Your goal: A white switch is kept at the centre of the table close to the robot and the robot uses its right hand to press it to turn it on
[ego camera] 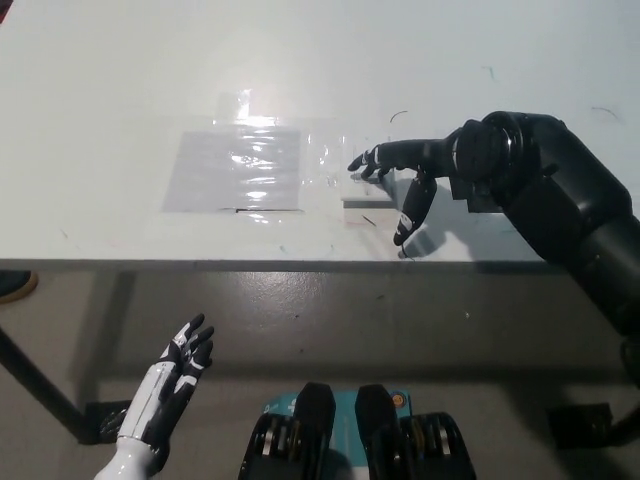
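Observation:
A small white switch (367,194) lies on the white table (120,90), close to its near edge and right of centre. My black right hand (400,170) reaches in from the right and hovers over the switch, fingers spread, the fingertips (357,163) over the switch's left part, about midway between its far and near edges. Whether they touch it I cannot tell. The hand holds nothing. Part of the switch is hidden under the hand. My white left hand (172,385) rests low at the lower left, below the table edge, open with fingers apart.
A shiny sheet of clear plastic (240,165) is taped flat on the table just left of the switch. The table's near edge (250,263) runs across the middle of the picture, with dark floor below it.

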Robot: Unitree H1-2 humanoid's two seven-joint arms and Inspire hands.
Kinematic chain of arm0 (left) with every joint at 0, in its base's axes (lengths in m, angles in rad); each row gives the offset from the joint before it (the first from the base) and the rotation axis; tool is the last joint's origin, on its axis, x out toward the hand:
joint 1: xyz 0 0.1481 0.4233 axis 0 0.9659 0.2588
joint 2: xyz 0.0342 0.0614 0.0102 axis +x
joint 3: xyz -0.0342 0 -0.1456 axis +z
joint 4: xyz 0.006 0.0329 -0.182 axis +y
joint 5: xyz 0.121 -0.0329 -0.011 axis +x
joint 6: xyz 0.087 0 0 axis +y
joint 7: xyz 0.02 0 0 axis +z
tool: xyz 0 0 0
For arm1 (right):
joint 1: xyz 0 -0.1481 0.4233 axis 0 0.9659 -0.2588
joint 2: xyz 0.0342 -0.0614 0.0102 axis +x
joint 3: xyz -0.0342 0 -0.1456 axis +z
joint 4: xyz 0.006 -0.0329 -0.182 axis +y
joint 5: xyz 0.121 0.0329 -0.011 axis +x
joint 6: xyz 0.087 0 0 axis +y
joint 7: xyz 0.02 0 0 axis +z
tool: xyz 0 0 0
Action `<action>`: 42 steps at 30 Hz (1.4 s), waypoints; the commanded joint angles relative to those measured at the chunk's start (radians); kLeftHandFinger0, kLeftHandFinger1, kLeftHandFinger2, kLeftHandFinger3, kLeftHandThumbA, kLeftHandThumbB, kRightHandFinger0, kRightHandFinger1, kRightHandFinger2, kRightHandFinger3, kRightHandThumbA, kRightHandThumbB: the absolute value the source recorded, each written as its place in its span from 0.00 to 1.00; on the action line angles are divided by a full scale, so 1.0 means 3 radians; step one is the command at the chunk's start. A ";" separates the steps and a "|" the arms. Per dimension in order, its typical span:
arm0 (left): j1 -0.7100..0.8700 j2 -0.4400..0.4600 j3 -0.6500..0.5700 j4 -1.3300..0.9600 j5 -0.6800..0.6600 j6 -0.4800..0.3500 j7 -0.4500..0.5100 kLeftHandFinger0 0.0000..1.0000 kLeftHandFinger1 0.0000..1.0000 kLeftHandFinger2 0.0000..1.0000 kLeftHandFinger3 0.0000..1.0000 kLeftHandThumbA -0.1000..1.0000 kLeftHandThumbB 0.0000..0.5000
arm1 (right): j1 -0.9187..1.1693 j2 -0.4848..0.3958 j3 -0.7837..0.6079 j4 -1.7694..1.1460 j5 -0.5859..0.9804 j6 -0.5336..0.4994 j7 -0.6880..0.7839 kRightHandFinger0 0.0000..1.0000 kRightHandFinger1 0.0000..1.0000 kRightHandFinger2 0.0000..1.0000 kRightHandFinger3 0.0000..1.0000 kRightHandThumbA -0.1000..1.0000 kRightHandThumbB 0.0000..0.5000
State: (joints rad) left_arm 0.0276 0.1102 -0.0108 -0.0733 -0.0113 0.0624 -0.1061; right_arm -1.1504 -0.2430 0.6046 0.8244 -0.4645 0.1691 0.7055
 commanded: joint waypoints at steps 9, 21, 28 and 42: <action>-0.0054 0.0027 -0.0019 -0.0114 0.0030 -0.0002 -0.0011 1.00 1.00 1.00 1.00 0.86 0.20 | -0.0142 0.0158 0.0056 0.0327 -0.0167 -0.0194 -0.0126 1.00 1.00 1.00 1.00 1.00 0.55; -0.0066 0.0038 -0.0024 -0.0148 0.0025 0.0036 -0.0026 1.00 1.00 1.00 1.00 0.84 0.22 | -0.0055 0.0241 0.0098 0.0595 -0.0243 -0.0309 -0.0272 1.00 1.00 1.00 1.00 1.00 0.53; -0.0084 0.0053 -0.0019 -0.0124 0.0029 0.0016 -0.0030 1.00 1.00 1.00 1.00 0.84 0.18 | -0.0233 0.0178 0.0028 0.0425 -0.0195 -0.0213 -0.0114 1.00 1.00 1.00 1.00 1.00 0.56; -0.0033 0.0056 -0.0030 -0.0119 0.0035 0.0023 -0.0035 1.00 1.00 1.00 1.00 0.85 0.14 | -0.0676 0.0035 -0.0386 -0.0077 -0.0001 0.0161 0.0238 1.00 1.00 1.00 1.00 1.00 0.54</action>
State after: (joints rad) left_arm 0.0232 0.1118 -0.0127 -0.0759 -0.0083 0.0772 -0.1064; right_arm -1.2489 -0.2139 0.5136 0.8561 -0.4843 0.1671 0.7300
